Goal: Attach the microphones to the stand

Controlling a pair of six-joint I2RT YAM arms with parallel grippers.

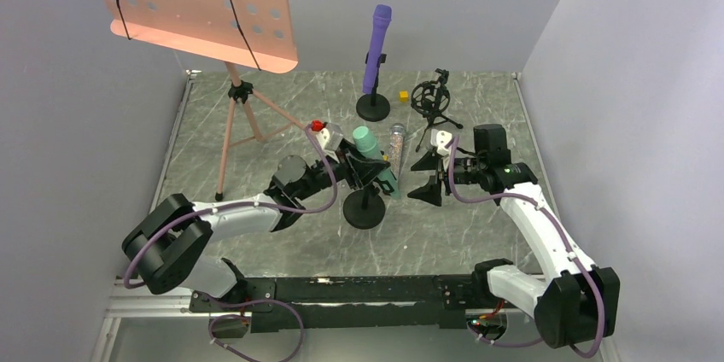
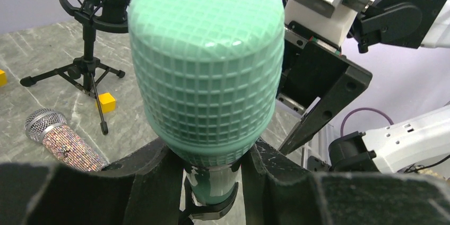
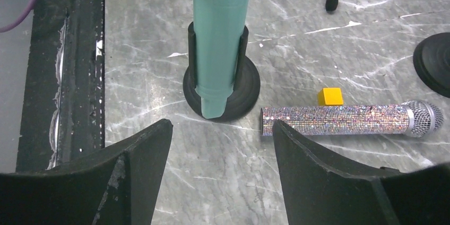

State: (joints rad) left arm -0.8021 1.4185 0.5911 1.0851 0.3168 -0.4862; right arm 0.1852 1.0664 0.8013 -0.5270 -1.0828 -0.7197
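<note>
The mint green microphone [image 1: 369, 147] stands tilted in the clip of a small round-based stand [image 1: 364, 209]. My left gripper [image 2: 212, 158] is shut on its neck just under the mesh head [image 2: 207, 60]. The clip wraps the mint body [image 3: 220, 39] above the black base [image 3: 249, 84]. My right gripper [image 3: 220, 129] is open and empty, a little back from that base. The glittery copper microphone [image 3: 345, 120] lies flat on the table beside it. The purple microphone [image 1: 376, 46] sits upright in a stand [image 1: 373, 107] at the back.
A black tripod stand with a shock mount [image 1: 431, 96] is at the back right. Yellow cubes [image 1: 404, 96] [image 3: 330, 96] lie on the table. A pink music stand [image 1: 235, 114] fills the back left. The black base rail [image 3: 61, 66] runs along the near edge.
</note>
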